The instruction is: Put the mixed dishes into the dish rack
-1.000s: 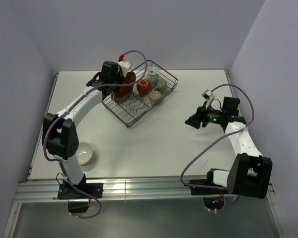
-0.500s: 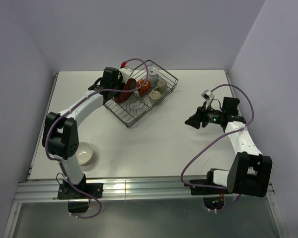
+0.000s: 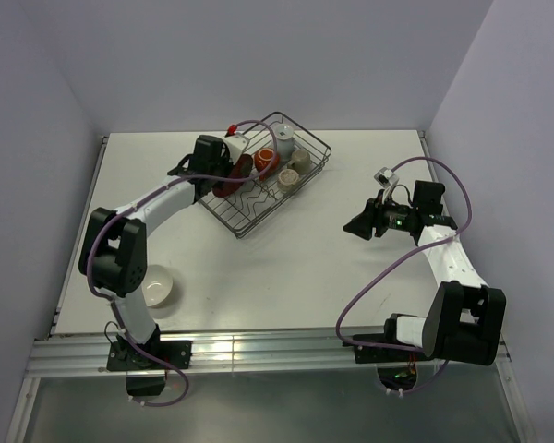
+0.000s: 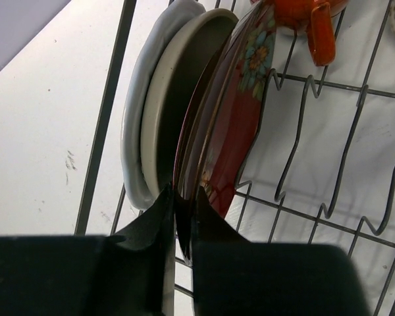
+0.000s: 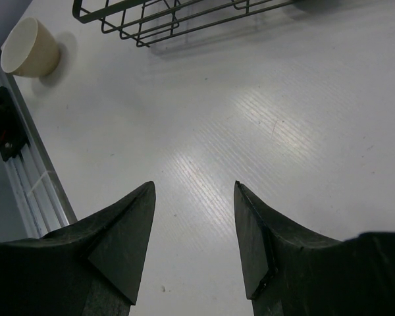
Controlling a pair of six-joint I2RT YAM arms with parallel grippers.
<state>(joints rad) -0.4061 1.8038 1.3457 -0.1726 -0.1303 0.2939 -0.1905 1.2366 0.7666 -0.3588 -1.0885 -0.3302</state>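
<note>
The left gripper (image 4: 182, 217) is clamped on the near rim of the red floral plate (image 4: 240, 118), its two dark fingers pinched against either face. The plate stands on edge straight ahead of the fingers, inside the dish rack (image 3: 286, 192), its disc running directly away from the gripper; its flowered face points to the gripper's right, toward the orange-red mug (image 4: 303, 13) farther ahead on that side; its back faces the olive-grey plate (image 4: 174, 112) just beside it, with the pale white plate (image 4: 138, 131) next on the gripper's left, all three upright like filed folders. Whether the red plate's lower edge is seated between the wavy wires I cannot tell. The likely next move is to let go and back straight out along the plate's plane; a sideways pull could tip the row.

The right gripper (image 5: 194, 185) hangs over the bare table (image 5: 270, 112), fingers spread, nothing between them. The cream bowl (image 5: 27, 46) sits mouth-up on the table far ahead and to its left, outside the rack; it looks like the last dish to load, and lies nearer the left arm's base.
</note>
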